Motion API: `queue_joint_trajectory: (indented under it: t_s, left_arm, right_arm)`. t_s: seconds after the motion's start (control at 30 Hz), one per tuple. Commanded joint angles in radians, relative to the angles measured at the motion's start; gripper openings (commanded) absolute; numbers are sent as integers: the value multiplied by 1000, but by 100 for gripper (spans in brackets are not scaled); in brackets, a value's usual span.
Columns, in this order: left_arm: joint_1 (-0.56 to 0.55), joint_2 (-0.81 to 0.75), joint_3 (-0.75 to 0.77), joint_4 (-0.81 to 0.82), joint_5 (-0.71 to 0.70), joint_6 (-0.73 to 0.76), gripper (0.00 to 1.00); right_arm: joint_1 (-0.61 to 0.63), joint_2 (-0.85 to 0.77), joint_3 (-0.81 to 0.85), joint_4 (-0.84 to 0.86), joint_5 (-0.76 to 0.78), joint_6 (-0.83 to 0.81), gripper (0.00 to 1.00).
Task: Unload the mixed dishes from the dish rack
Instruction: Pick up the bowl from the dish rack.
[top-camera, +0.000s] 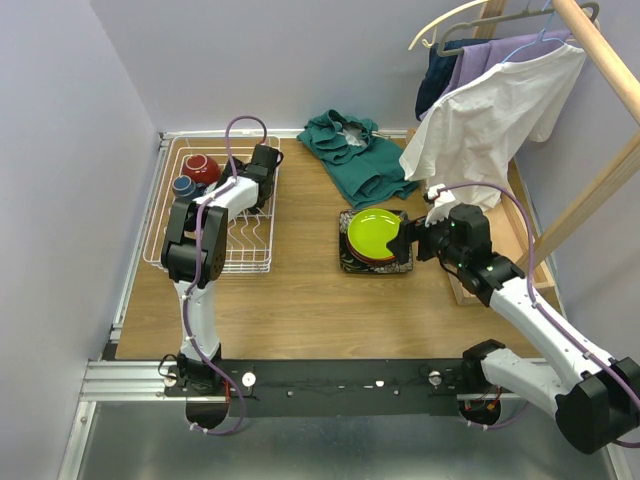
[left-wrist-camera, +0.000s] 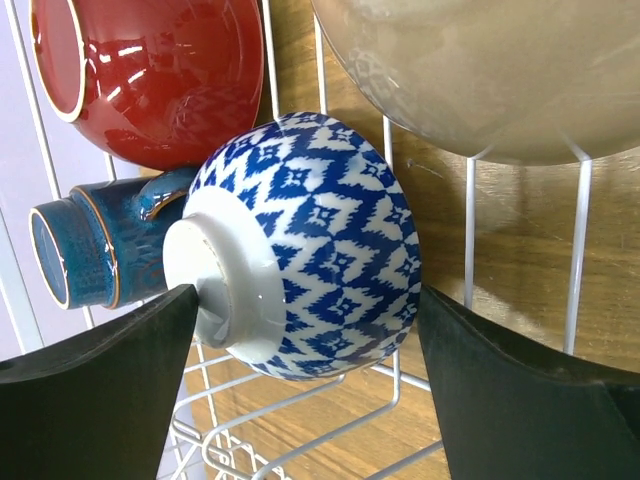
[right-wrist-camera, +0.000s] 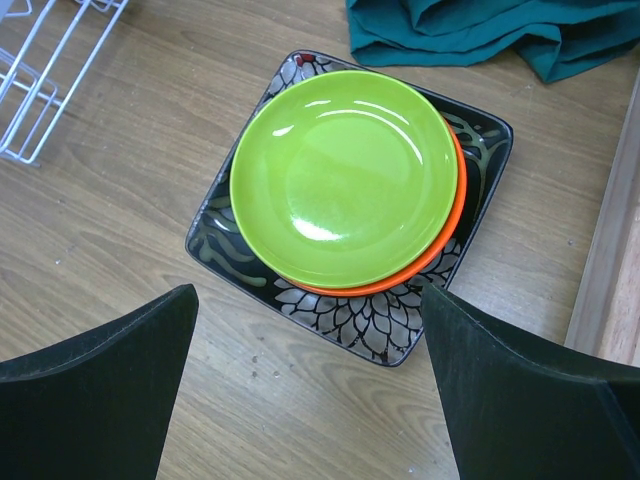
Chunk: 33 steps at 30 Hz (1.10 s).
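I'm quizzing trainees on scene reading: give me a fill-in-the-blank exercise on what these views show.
The plate directly under the lime-green plate is ____. The black floral plate at the bottom of that stack is ____ in shape. The left gripper, open, straddles a bowl patterned white and ____.
Missing words: orange; square; blue.

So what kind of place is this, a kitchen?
Probably a robot practice room dressed up like a home, not a real kitchen: robot arms at a wooden table, a dish rack holding bowls, and shirts hanging nearby.
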Motion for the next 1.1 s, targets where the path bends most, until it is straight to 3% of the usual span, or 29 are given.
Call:
queue_joint_trajectory:
  t_s: [0.0,0.17,0.4,0.57,1.07]
  left_arm:
    - [-7,-17,-23,-6,7,-47,88]
    - [-13,-64,-20,-17,18,-57,66]
    - [-13,-126,3,-52,42,-71,52]
    - [-13,-133,45,-90,42,-88,46]
    - [10,-225,151,-189,67,-183,45]
  right_arm:
    - [5,-8,-16,20,-9,-7,100]
    - [5,-16,-21,28,-15,-5,100]
    - [7,-30,-34,41,-20,0,100]
    - [4,-39,-36,41,-21,-2,100]
    - [4,-8,-5,95,-105,26,100]
